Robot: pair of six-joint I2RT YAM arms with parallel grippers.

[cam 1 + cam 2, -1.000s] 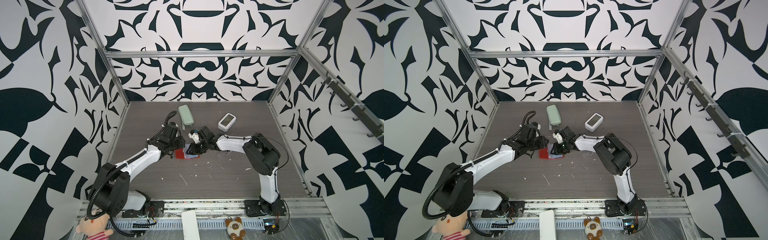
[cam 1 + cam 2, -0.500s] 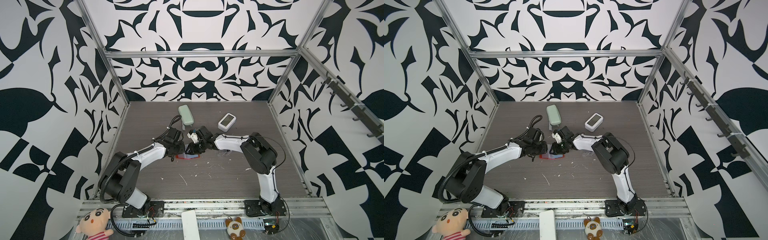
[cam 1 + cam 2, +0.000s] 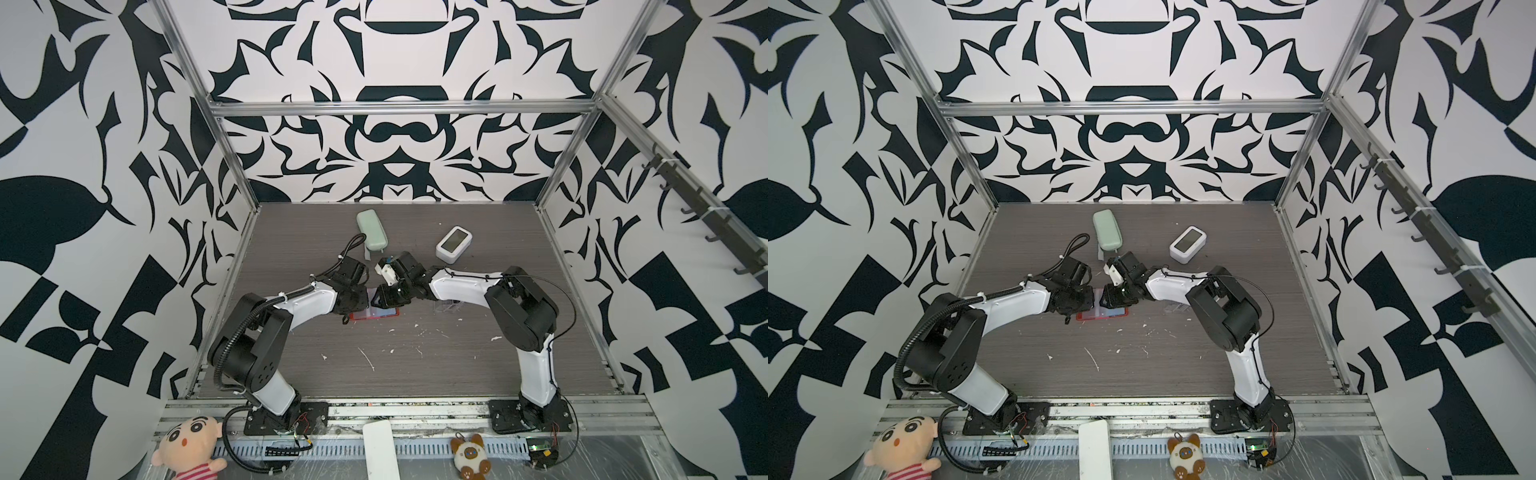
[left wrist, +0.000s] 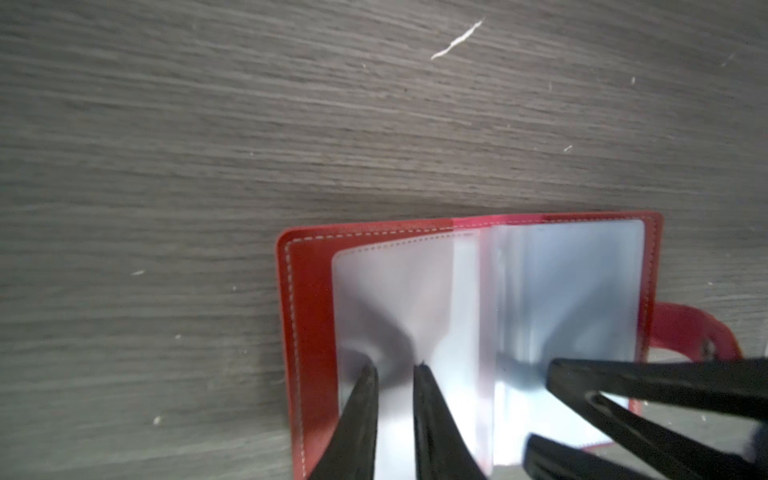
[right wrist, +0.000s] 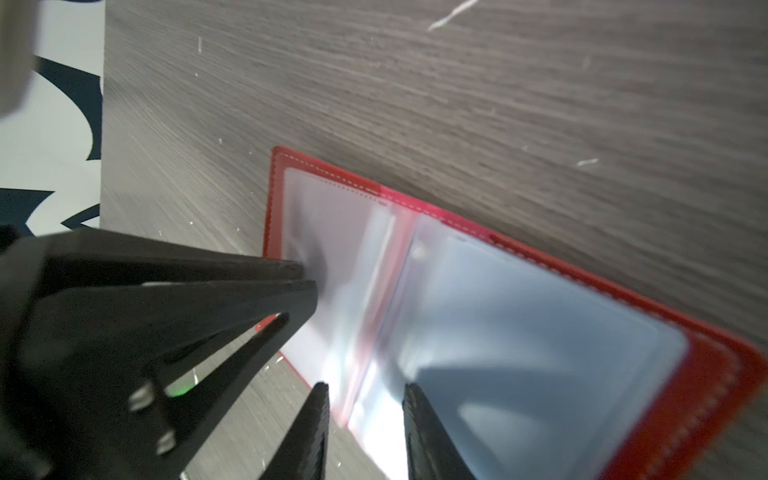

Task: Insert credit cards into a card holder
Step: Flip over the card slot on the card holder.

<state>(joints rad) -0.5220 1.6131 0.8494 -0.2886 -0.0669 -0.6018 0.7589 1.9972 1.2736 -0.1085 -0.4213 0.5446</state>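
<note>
The red card holder (image 3: 374, 314) (image 3: 1101, 314) lies open on the table's middle, its clear sleeve pages up (image 4: 561, 291) (image 5: 519, 332). My left gripper (image 4: 395, 368) (image 3: 360, 300) rests its tips on the left-hand sleeve page, jaws a narrow gap apart with nothing clamped. My right gripper (image 5: 365, 388) (image 3: 384, 296) is open over the holder's near edge by the spine, one finger over the right-hand page (image 5: 419, 415). The two grippers nearly meet above the holder. That right page looks blue-grey; I cannot tell if a card is inside. No loose credit cards show.
A mint-green oblong case (image 3: 372, 230) and a small white device with a screen (image 3: 454, 245) sit toward the back. A clear acrylic stand (image 3: 448, 306) is under the right forearm. White scraps (image 3: 368, 358) dot the front of the table.
The left arm has folded in closer and its jaws have narrowed a little. The right jaws opened slightly. Both grippers stay at the open holder.
</note>
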